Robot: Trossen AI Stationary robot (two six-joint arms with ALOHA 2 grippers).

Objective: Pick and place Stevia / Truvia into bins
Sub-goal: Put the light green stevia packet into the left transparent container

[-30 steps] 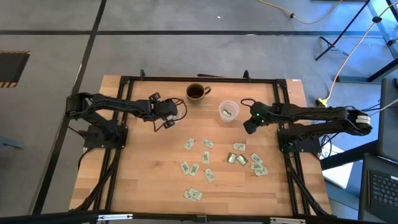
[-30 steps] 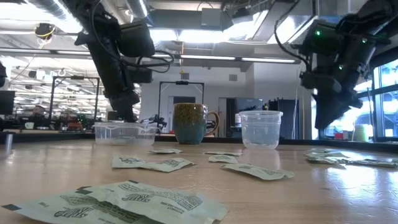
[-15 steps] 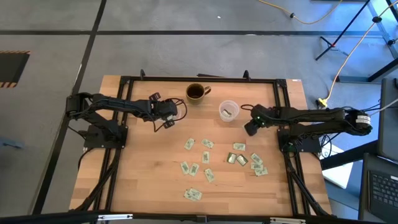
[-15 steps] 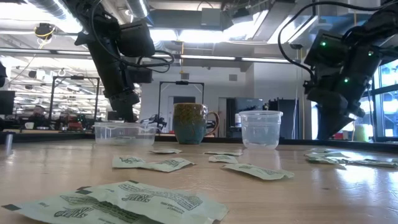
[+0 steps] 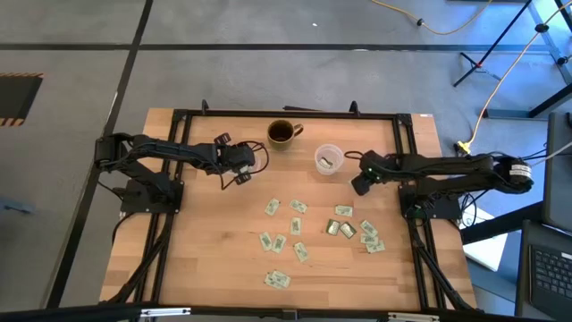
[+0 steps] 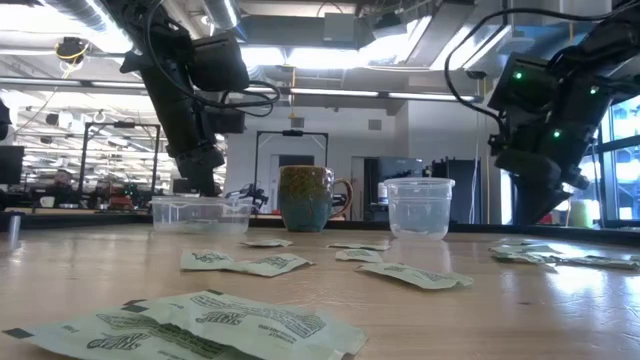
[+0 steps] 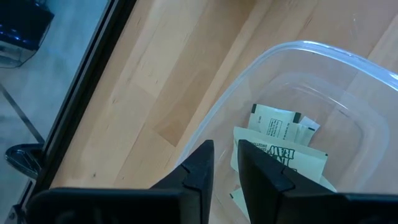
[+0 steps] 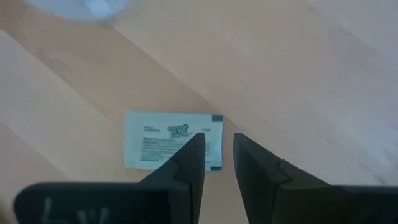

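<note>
Many pale green and white Stevia sachets (image 5: pixel 296 225) lie flat on the wooden table. Some are close to the low camera (image 6: pixel 230 325). My left gripper (image 7: pixel 225 163) hangs over the shallow clear tub (image 7: pixel 348 87) at the table's left. Its fingers stand a little apart with nothing between them, and a few sachets (image 7: pixel 283 134) lie in the tub. My right gripper (image 8: pixel 219 155) points down over one sachet (image 8: pixel 163 142) on the table, near the round clear cup (image 5: pixel 328 159). It is narrowly open and above the sachet.
A dark mug (image 5: pixel 281 132) with a handle stands at the far middle, between the tub (image 6: pixel 200 213) and the cup (image 6: pixel 418 207). A black frame (image 5: pixel 179 116) runs round the table's edges. The cup holds a sachet.
My right gripper has come down toward the table and rolled a little, with its finger gap unchanged. My left gripper has kept still over the tub.
</note>
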